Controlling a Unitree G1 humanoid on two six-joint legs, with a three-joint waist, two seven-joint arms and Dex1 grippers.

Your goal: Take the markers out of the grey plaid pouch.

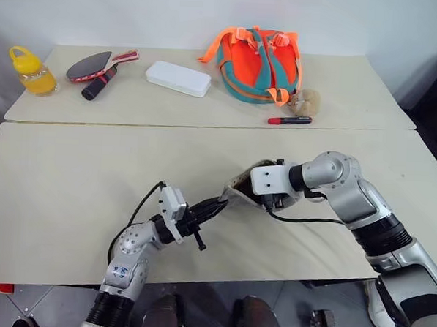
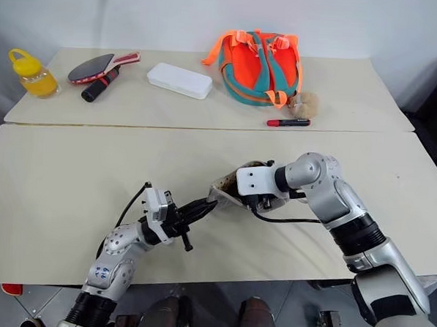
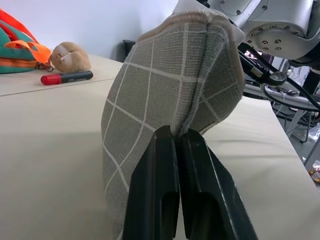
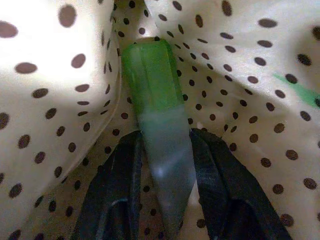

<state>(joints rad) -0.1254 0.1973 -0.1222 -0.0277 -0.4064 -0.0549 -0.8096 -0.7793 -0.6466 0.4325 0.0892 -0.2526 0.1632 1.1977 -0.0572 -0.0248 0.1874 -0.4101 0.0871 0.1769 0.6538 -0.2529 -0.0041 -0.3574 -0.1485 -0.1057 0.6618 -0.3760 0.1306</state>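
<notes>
The slim red and black marker (image 1: 290,120) already lies on the far tabletop (image 1: 71,185). My left end effector (image 3: 179,137) pinches the soft grey plaid fabric pouch (image 3: 170,85) up off the tabletop, while my right end effector (image 4: 165,145), inside its dotted lining, holds its open fingers around the pale green-capped marker (image 4: 155,100), not yet out

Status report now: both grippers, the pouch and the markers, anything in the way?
Left gripper shut on grey plaid pouch. Right gripper inside pouch, fingers around green-capped marker. Red marker already out, by backpack. Nothing blocking.
</notes>
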